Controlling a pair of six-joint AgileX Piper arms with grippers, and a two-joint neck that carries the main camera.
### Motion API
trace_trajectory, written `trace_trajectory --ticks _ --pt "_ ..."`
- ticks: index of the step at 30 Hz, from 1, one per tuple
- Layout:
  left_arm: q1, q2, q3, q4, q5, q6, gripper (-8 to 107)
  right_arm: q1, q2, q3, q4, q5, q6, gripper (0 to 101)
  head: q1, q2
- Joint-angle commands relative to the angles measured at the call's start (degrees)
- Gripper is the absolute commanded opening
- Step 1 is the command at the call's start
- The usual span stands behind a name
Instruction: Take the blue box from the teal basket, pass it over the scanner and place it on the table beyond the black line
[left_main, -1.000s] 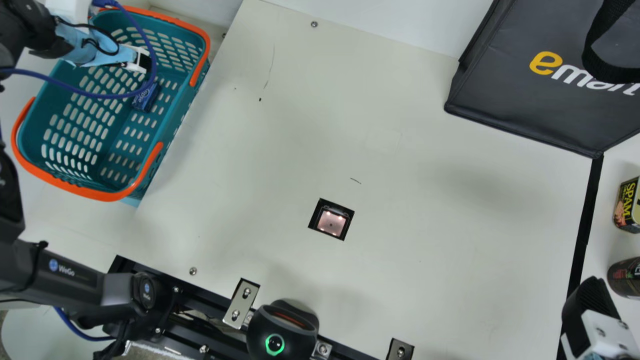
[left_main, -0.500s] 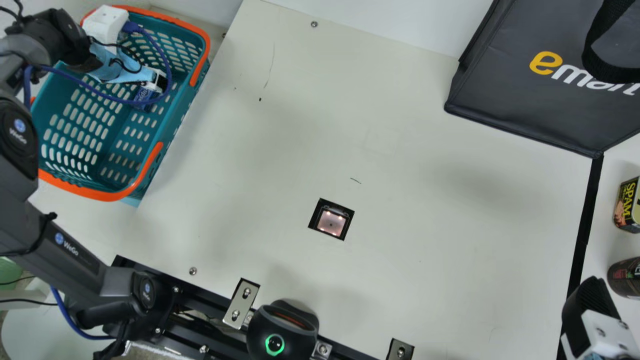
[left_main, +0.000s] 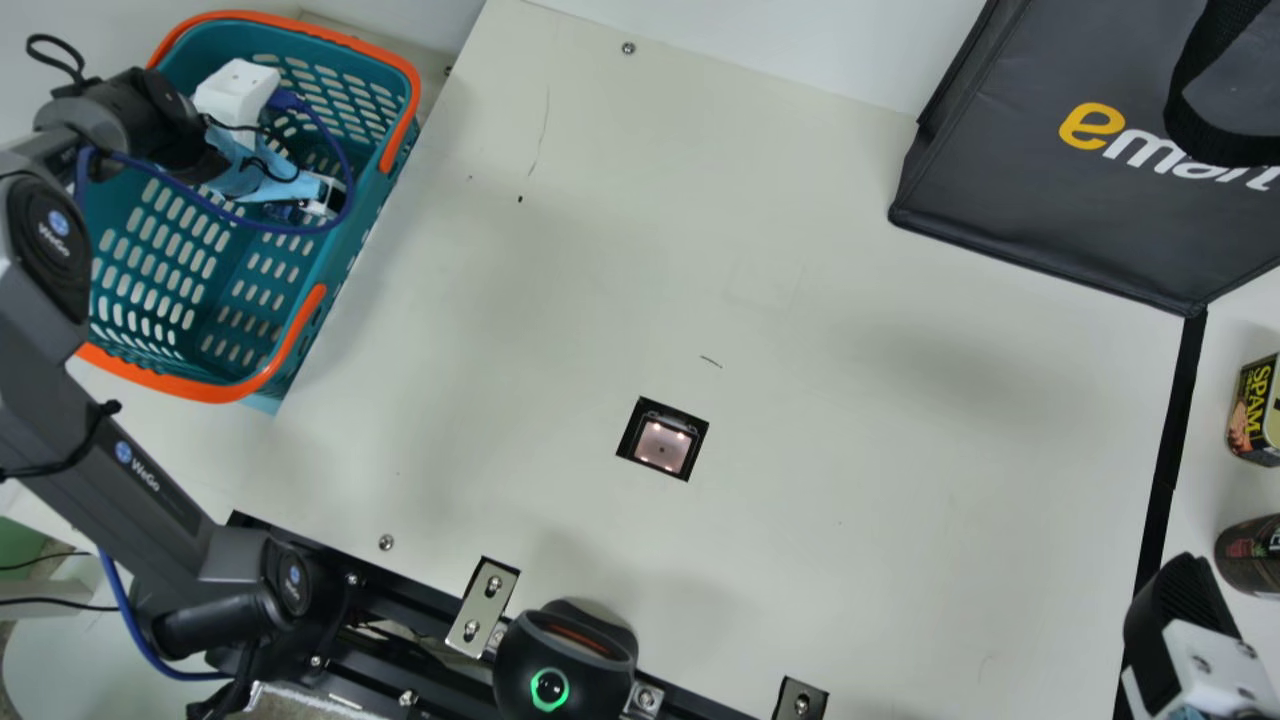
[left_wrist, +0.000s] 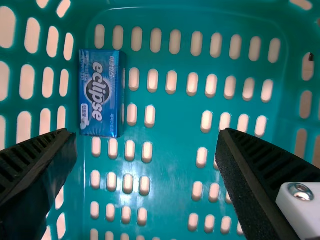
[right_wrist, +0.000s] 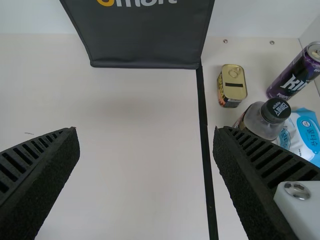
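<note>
**Left gripper open inside the basket, blue box ungrasped**

We have the left gripper (left_wrist: 146, 132) down in the teal basket (left_main: 340, 240), its fingers spread wide and empty. The blue box (left_wrist: 100, 95) lies on the basket floor close to a slotted wall, broad printed face up. We read the wide spread as room to straddle the box. It sits off the centre of the gap, so we judge a sideways correction is due before closing, minding the wall.

The right gripper (right_wrist: 146, 131), also wide apart and empty, is by the black line (left_main: 1170, 440), presumably parked clear of the basket work.

Comparing views: the left wrist view gives the box's whole top face, where the main view has it mostly covered by gripper and blue cable (left_main: 270, 228). The main view adds the route: scanner (left_main: 662, 445) between basket and line.
</note>
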Motion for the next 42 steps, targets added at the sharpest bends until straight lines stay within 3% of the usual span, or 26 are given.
trace_trajectory --ticks 1,22,33,42 --pt "0.16 0.61 0.3 -0.27 -0.77 0.73 90 0.0 0.0 0.0 0.0 0.0 0.0 95 -1.66 0.14" --pt "0.03 5.9 0.38 -5.16 -8.09 4.51 90 0.0 0.0 0.0 0.0 -0.06 0.0 95 -1.66 0.14" --pt "-0.45 8.15 -1.04 -4.65 -8.01 3.51 90 0.0 0.0 0.0 0.0 -0.06 0.0 95 -1.66 0.14" --pt "-0.9 8.01 -1.1 -6.27 -3.03 3.14 90 0.0 0.0 0.0 0.0 0.0 0.0 95 -1.66 0.14"
